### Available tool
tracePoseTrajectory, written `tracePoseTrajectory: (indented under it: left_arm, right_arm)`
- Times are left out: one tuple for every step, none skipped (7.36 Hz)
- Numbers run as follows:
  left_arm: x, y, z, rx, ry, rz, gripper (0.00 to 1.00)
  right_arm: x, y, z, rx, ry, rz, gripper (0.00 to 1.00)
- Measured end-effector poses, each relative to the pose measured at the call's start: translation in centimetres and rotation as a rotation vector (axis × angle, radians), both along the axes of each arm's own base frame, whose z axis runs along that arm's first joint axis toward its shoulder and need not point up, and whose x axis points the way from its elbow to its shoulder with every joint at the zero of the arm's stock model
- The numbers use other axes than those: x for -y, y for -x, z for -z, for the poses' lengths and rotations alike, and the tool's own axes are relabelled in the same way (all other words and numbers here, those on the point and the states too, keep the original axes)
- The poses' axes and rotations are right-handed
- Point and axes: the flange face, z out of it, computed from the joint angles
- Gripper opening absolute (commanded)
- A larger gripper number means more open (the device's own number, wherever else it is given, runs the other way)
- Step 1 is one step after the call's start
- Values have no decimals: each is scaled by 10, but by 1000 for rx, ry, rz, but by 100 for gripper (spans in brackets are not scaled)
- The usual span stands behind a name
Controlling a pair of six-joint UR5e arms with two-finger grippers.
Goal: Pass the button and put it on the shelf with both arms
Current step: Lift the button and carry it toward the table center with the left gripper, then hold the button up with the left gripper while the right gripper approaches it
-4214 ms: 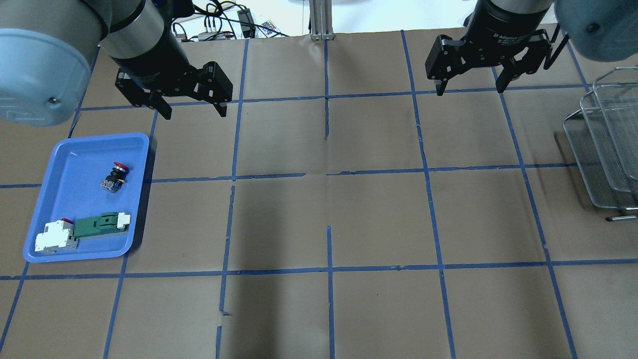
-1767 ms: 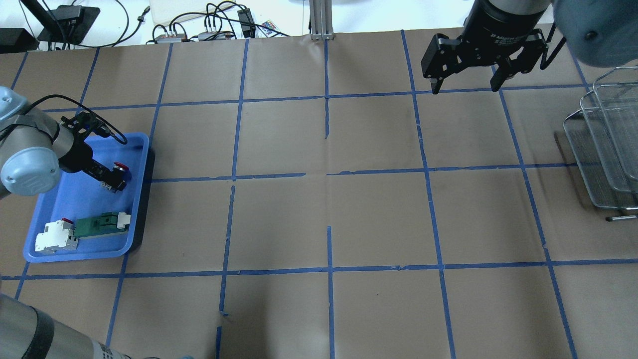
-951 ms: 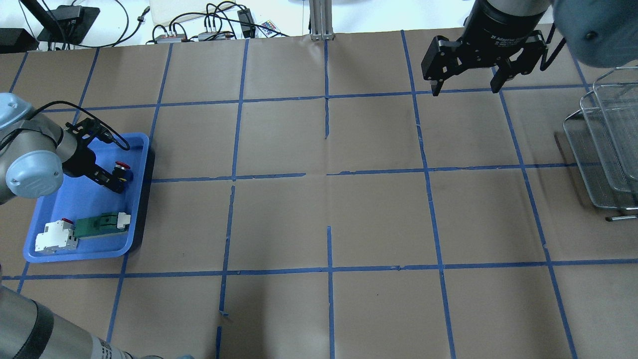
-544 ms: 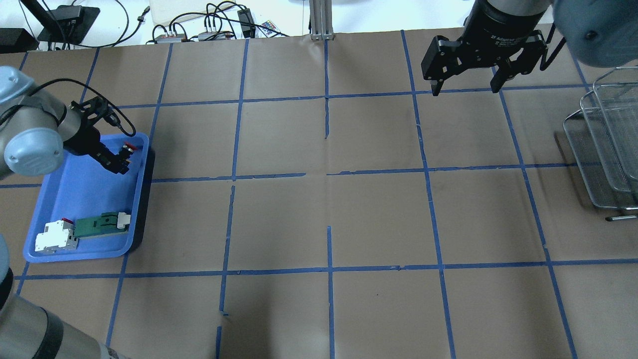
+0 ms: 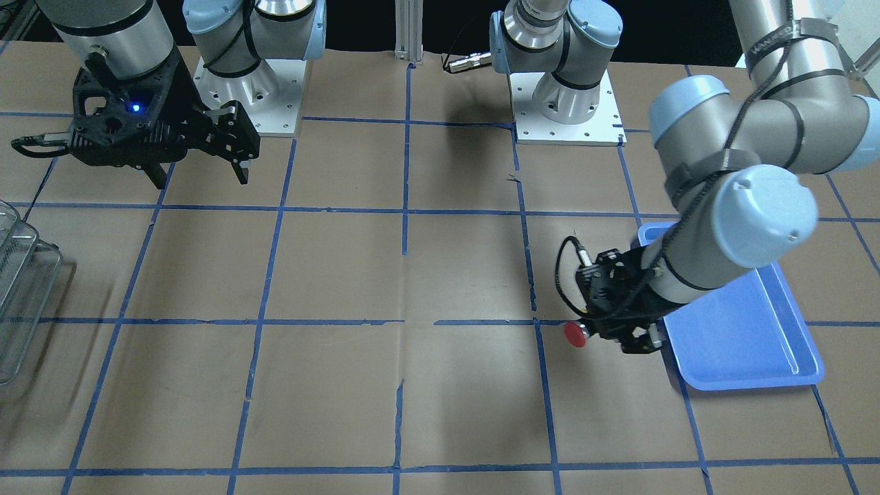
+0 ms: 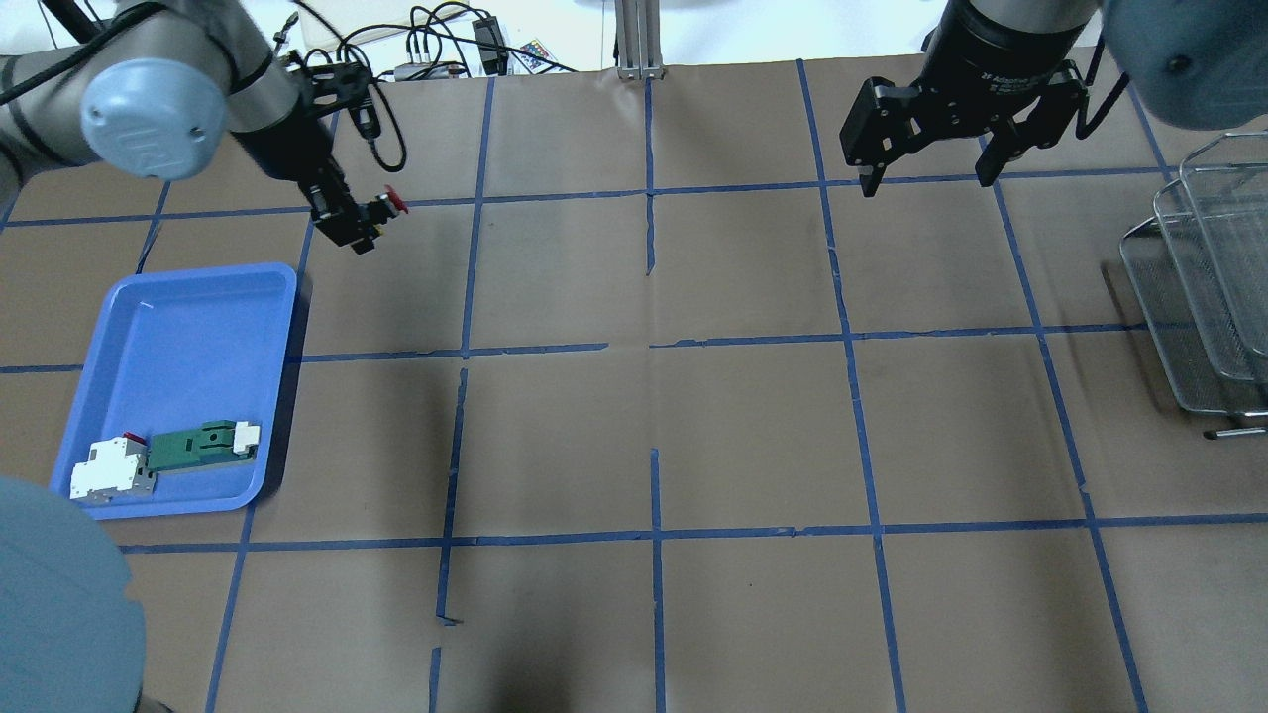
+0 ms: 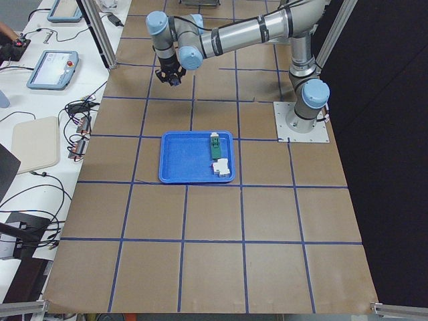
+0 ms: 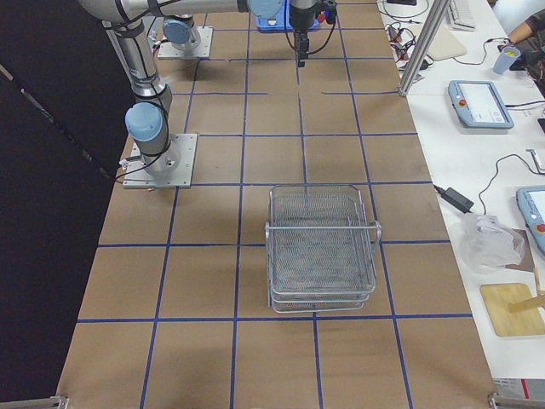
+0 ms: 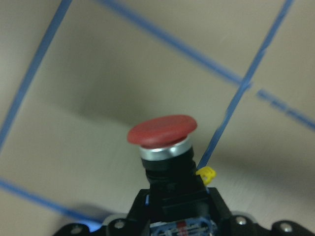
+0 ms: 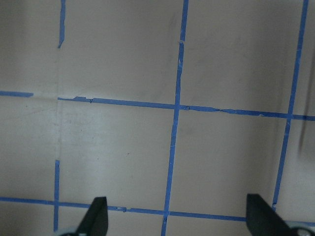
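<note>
My left gripper is shut on the button, whose red cap points toward the table's middle. It holds the button in the air, beyond the far right corner of the blue tray. In the left wrist view the button sits upright between the jaws. In the front view the gripper and the red cap hang just off the tray's edge. My right gripper is open and empty, high over the far right of the table, also seen in the front view. The wire shelf stands at the right edge.
A green-and-white flat part and a white block with red lie at the near end of the blue tray. The shelf has tiered mesh levels. Cables and a metal post sit beyond the table's far edge.
My left gripper closed on the button in the tray, lifted it out and carried it up and to the right, past the tray's far corner. The right gripper barely moved.
</note>
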Motion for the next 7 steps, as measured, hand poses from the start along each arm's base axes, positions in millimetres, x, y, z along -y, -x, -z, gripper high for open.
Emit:
tracePoseTrajectory:
  left_arm:
    - [-9,49,-8,-31,11,86,0]
    - [-18,89,-14,-103,18,148,0]
    - [-27,122,-20,-174,28,197,0]
    - [-37,155,-32,-238,47,252,0]
    - [-50,189,-50,-300,70,309,0]
    - [-62,217,-66,-350,89,355,0]
    - [-71,234,-77,-400,101,382,0]
  right_arm:
    - [-5,2,-4,16,-12,-78,100]
    - [-11,5,-12,31,-4,-172,100]
    - [-17,12,-18,66,3,-275,100]
    - [-23,22,-22,125,7,-390,100]
    - [-26,36,-25,200,26,-508,100]
    - [-26,46,-28,275,66,-613,100]
    - [-26,52,-29,330,116,-724,100]
